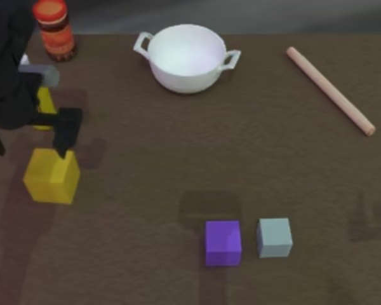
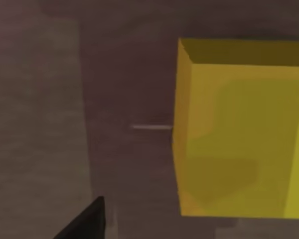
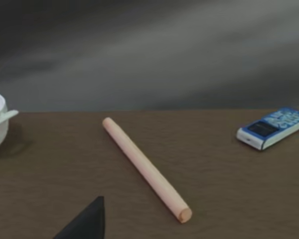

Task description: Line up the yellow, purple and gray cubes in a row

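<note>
The yellow cube (image 1: 51, 176) sits on the table at the left. My left gripper (image 1: 30, 140) hangs open just behind and above it, one dark finger (image 1: 66, 130) by the cube's far right corner. In the left wrist view the yellow cube (image 2: 239, 129) is large and close, beside one fingertip (image 2: 87, 221). It is not held. The purple cube (image 1: 223, 242) and the gray cube (image 1: 274, 237) stand side by side near the front centre, a small gap between them. My right gripper (image 3: 132, 234) is outside the top view, parked and open, with nothing in it.
A yellow pump bottle (image 1: 46, 105) stands under the left arm and a red-lidded jar (image 1: 54, 28) at the back left. A white pot (image 1: 187, 57) is at back centre, a rolling pin (image 1: 330, 89) at back right. A blue phone (image 3: 272, 128) lies beyond it.
</note>
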Tool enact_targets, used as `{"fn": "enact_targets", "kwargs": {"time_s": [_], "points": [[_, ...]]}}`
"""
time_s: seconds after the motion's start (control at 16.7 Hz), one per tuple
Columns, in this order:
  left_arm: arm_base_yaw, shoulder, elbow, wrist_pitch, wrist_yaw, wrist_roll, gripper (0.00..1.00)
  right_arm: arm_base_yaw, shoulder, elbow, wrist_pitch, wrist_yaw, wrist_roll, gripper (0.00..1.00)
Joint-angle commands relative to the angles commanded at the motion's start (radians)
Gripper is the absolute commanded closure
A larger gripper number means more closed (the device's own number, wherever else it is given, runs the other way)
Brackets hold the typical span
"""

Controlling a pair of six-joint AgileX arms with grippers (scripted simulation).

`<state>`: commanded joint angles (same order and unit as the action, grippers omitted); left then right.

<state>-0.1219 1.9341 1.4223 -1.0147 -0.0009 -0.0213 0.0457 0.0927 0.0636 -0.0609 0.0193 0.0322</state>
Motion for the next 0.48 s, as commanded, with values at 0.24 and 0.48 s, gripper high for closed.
{"fn": "enact_targets", "kwargs": {"time_s": [0.24, 0.48], "points": [[-0.006, 0.073, 0.066, -0.037, 0.002, -0.001, 0.0, -0.036, -0.093, -0.064, 0.061, -0.019, -0.032, 0.0], [-0.001, 0.075, 0.067, -0.037, 0.002, -0.001, 0.0, -0.036, -0.093, -0.064, 0.061, -0.019, -0.032, 0.0]]}}
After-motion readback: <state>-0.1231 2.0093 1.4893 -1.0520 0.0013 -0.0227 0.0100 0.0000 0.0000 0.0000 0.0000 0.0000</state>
